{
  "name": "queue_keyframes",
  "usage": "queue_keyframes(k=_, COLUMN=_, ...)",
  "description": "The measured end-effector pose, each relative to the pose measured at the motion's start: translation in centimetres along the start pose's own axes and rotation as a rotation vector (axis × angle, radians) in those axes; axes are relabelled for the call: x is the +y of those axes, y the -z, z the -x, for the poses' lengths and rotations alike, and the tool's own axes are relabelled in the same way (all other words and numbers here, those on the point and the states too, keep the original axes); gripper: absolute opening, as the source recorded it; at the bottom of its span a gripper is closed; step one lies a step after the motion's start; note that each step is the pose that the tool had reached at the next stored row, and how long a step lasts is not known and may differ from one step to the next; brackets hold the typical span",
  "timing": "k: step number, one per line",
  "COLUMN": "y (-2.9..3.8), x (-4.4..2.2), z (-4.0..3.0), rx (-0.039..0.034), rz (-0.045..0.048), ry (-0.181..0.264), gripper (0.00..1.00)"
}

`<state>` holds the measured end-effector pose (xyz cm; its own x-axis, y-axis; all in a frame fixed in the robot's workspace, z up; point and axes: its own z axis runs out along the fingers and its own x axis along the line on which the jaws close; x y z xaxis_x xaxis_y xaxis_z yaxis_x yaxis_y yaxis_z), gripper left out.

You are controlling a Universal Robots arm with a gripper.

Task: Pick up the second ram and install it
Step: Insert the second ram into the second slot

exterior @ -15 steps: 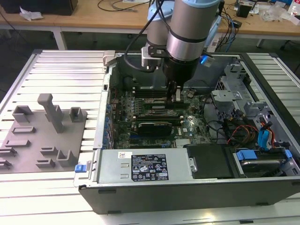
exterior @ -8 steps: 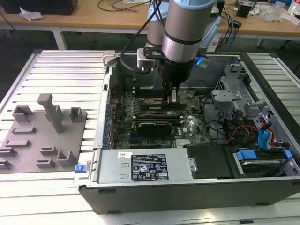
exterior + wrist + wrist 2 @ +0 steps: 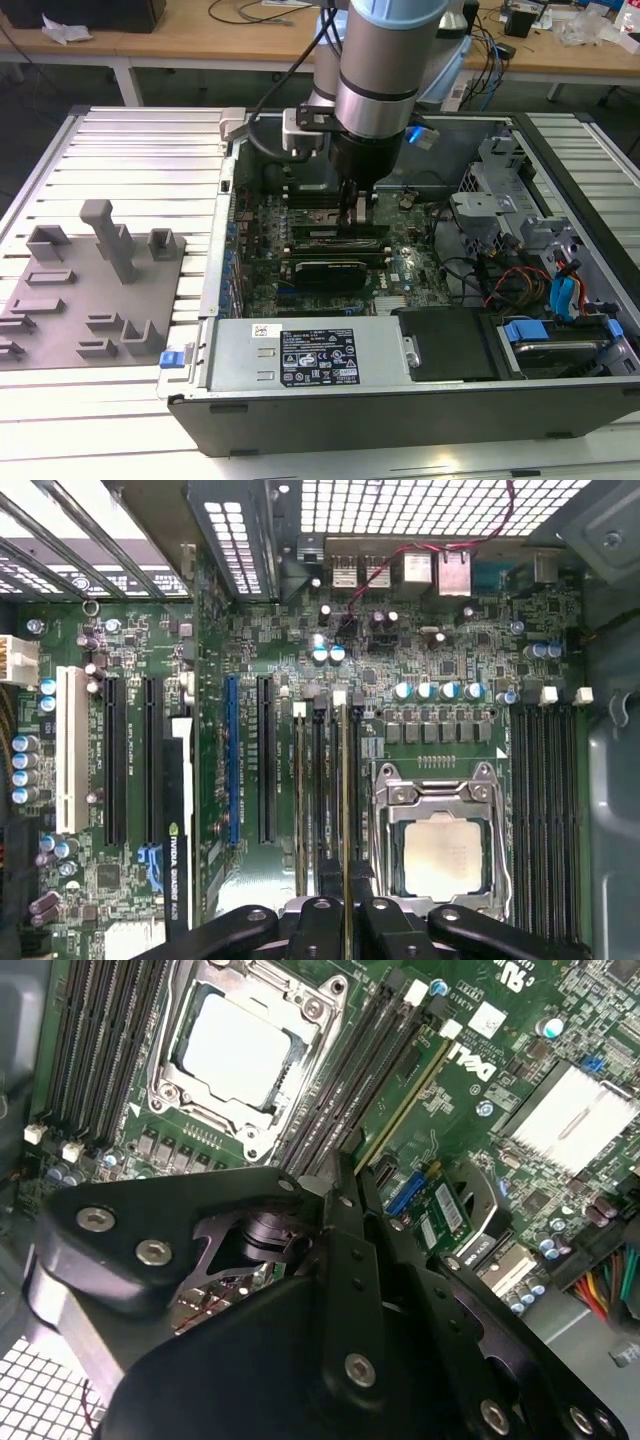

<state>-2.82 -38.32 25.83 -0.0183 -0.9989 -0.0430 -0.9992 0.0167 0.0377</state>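
Holding the ram (image 3: 345, 800) on edge, thin side up, directly under the hand (image 3: 345, 920), in the bank of slots (image 3: 322, 780) just beside the socket (image 3: 435, 850). Running its long axis parallel to the socket's near side and in line with the slots, with a white end clip (image 3: 340, 697) at its far end. Cannot tell whether seated in its slot or only resting over it.

Clamped on the ram, to judge from both wrist views: fingers (image 3: 318, 918) drawn close together on either side of the thin edge, with no gap to spare. Seen likewise in the second wrist view, ram (image 3: 402, 1100) leading straight out from the hand (image 3: 345, 1165) beside the socket (image 3: 240, 1050).

Lying parallel, two slots further from the socket, a neighbouring stick (image 3: 300, 800) already in the bank. Standing bare on the socket's opposite side, a second bank of slots (image 3: 545, 810).

In the exterior view, reaching straight down into the open case (image 3: 300, 410) with the hand (image 3: 358, 205) low over the board. Sitting well apart from the socket, outside the case on the worktop (image 3: 150, 150), a gray tray (image 3: 60, 300).
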Motion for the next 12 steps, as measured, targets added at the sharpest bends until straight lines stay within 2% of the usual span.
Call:
queue_keyframes(k=2, y=-0.24, x=0.08, z=-0.01, rx=0.0000, rz=0.0000, ry=0.000, gripper=0.14)
queue_keyframes(k=5, y=-1.13, x=0.05, z=-0.05, rx=-0.0001, rz=0.0000, ry=0.000, gripper=0.14)
queue_keyframes(k=12, y=-1.64, x=-0.01, z=-0.07, rx=-0.0001, rz=0.0000, ry=0.000, gripper=0.14)
